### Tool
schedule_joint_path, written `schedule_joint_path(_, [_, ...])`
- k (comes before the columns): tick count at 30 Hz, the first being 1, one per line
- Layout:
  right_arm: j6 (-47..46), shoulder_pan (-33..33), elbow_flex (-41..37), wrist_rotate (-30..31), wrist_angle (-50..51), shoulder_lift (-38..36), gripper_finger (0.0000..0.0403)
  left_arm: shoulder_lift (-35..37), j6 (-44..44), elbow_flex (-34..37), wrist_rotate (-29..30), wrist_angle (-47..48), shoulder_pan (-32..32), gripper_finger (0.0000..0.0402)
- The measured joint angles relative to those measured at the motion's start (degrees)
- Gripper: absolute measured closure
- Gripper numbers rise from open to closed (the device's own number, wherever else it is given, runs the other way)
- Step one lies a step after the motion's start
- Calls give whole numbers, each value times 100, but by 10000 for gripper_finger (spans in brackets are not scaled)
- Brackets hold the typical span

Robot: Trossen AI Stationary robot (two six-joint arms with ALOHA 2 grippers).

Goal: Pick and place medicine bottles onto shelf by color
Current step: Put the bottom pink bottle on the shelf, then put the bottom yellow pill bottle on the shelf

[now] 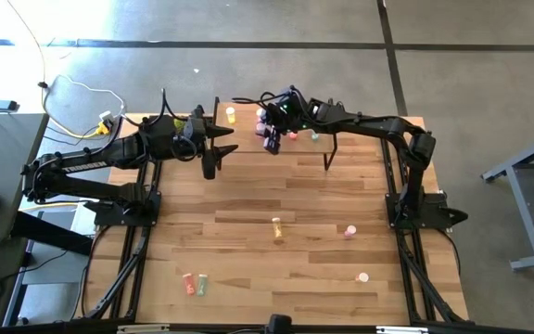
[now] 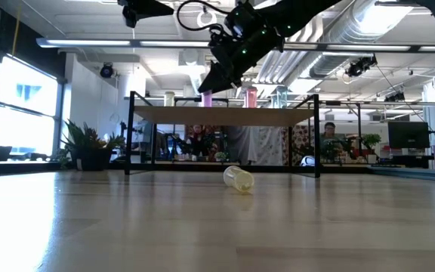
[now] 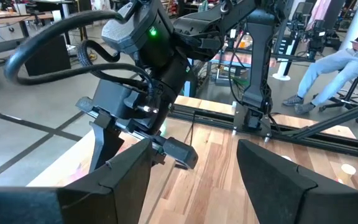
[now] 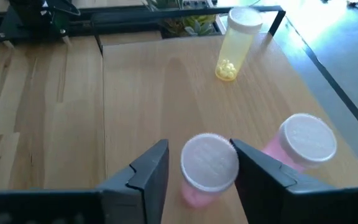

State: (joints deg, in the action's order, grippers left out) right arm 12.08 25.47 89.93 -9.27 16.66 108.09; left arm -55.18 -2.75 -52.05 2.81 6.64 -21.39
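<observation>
The shelf (image 1: 238, 126) stands at the table's far side. On its wood top (image 4: 160, 87) stand a yellow bottle (image 4: 235, 43) and two pink bottles with white caps (image 4: 209, 167) (image 4: 302, 146). My right gripper (image 4: 199, 152) is open over the shelf, slanting down, with the nearer pink bottle upright between its fingers. My left gripper (image 1: 219, 148) hangs open and holds nothing, just off the shelf's left end. More bottles lie on the table: a yellow one (image 1: 276, 225), pink ones (image 1: 349, 231) (image 1: 362, 276), and an orange and a green one (image 1: 195, 283). My right gripper straddles the pink bottle's cap. One finger (image 4: 148, 168) stands clear of it. The other finger (image 4: 253, 168) is right at the cap's edge (image 4: 234, 158); I cannot tell whether it touches. The bottle stands on its base on the shelf top.
A green bottle (image 1: 314, 136) and another pink one (image 1: 292, 134) also stand on the shelf. In the low view the yellow bottle (image 2: 239, 179) lies on its side before the shelf's black legs (image 2: 131, 136). A person sits beyond the table (image 3: 337, 68).
</observation>
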Motion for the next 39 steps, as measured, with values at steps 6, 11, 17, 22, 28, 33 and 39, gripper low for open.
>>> schedule_joint_path(6, [0, 0, 0, 1, -113, 0, 243, 0, 1, 0, 0, 1, 0, 176])
schedule_joint_path(11, [-1, 0, 0, 22, -145, 0, 242, 0, 0, 0, 38, 82, 0, 176])
schedule_joint_path(17, [0, -1, 0, 196, -144, -29, 242, 0, 0, 0, 220, 328, -2, 176])
schedule_joint_path(22, [-117, -2, 1, 200, -138, -168, 242, 0, 0, 0, 224, 387, -2, 176])
schedule_joint_path(28, [-306, -28, 2, 211, 82, -390, 242, 0, -3, 0, 238, 517, -2, 176])
schedule_joint_path(33, [-474, -145, 3, 215, 611, -685, 242, 0, -218, 0, 236, 715, -2, 176])
schedule_joint_path(39, [-865, -398, 4, 208, 1255, -1063, 242, 0, -562, 0, 237, 1211, 99, 176])
